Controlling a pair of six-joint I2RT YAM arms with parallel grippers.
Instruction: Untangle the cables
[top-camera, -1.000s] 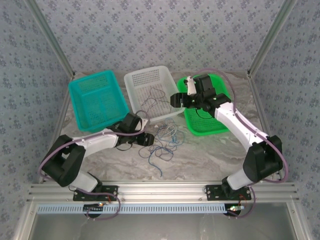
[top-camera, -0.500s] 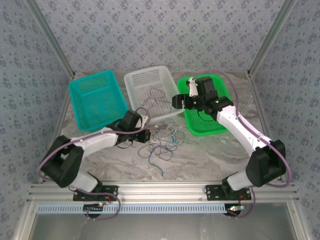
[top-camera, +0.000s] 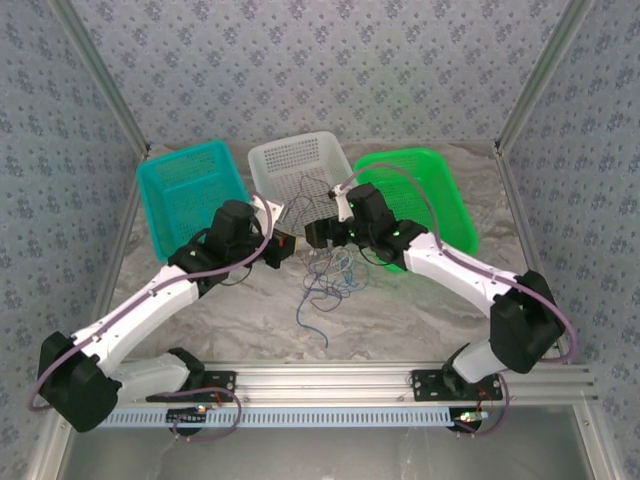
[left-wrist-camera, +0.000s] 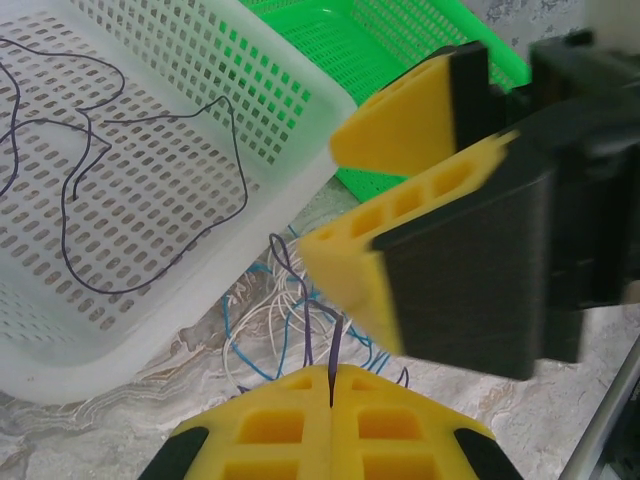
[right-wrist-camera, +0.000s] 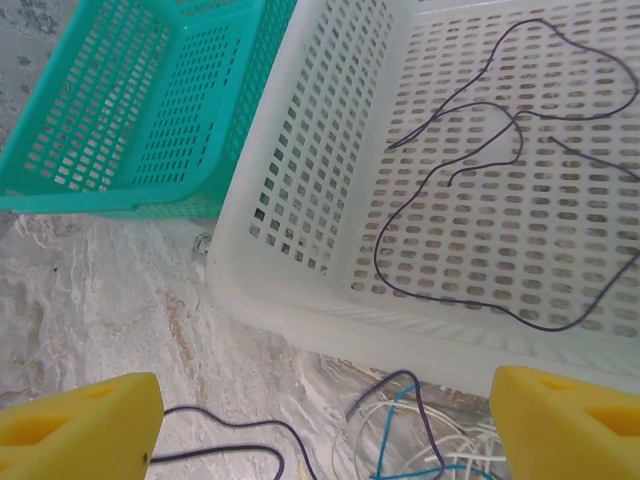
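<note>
The cables (top-camera: 330, 275) lie in a loose blue, cream and dark purple tangle on the marble table, just in front of the white basket (top-camera: 300, 165). My left gripper (top-camera: 282, 248) hangs at the tangle's left edge. In the left wrist view it (left-wrist-camera: 330, 375) is shut on a dark purple cable (left-wrist-camera: 336, 345) that runs up out of the tangle (left-wrist-camera: 265, 320). My right gripper (top-camera: 318, 236) hovers close beside it, over the tangle's back edge. The right wrist view shows it (right-wrist-camera: 325, 430) open, its yellow fingers (right-wrist-camera: 90, 430) wide apart above the cables (right-wrist-camera: 420, 440).
More dark purple cable (right-wrist-camera: 470, 190) lies looped inside the white basket (right-wrist-camera: 300, 180). A teal basket (top-camera: 190, 195) stands to its left and a green basket (top-camera: 425, 190) to its right. A blue strand (top-camera: 312, 318) trails toward the near edge.
My left gripper shut on the purple cable and lifted up and back. My right arm swung left from over the green basket down to the tangle, its jaws opening wider.
</note>
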